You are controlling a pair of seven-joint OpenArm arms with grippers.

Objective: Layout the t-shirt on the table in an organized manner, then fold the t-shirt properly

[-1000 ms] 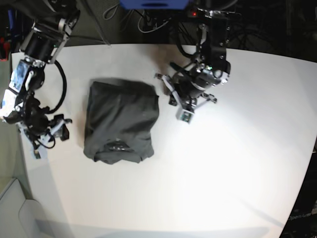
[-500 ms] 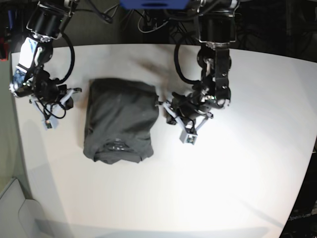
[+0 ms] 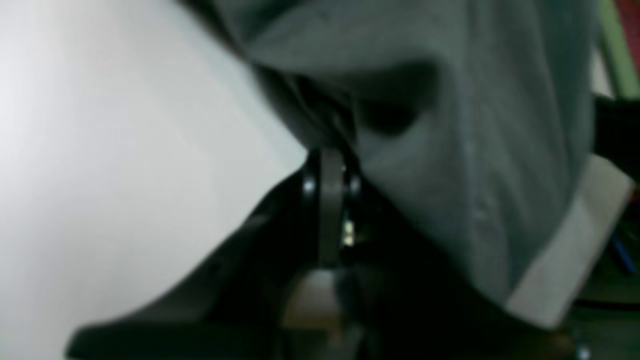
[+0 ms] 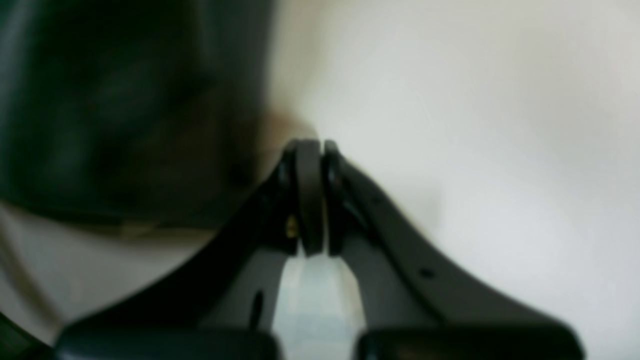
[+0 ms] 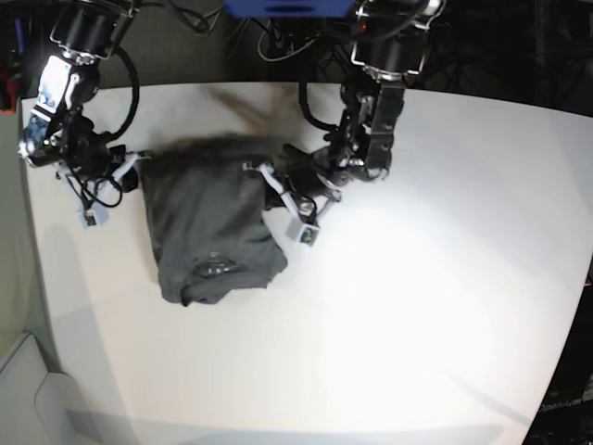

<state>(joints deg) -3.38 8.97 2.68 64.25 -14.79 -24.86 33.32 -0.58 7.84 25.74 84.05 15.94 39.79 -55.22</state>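
On the white counter (image 5: 417, 278), toward its far left part in the base view, lies the shirt (image 5: 208, 222), a dark grey folded bundle with the collar end nearest the camera. Both arms crowd its far edge, one at each corner, which suits a two-handed pull or a fold of that edge toward the collar.

At the corner on the view's right, the left tool (image 3: 327, 165) has its jaws pressed together right at the cloth's edge; in the left wrist view grey fabric bunches directly at the tips, so it looks pinched on the shirt, though blur hides how much cloth is caught. At the opposite corner, the right tool (image 4: 310, 150) also has its jaws together. Its wrist view shows pale counter beside the tips and a dark blurred mass to one side; I cannot tell whether any cloth sits between them.

Judging by the layout, the fold is well along, and a matched grip at both corners would keep the edge straight. If the right side holds nothing, the shirt may skew.
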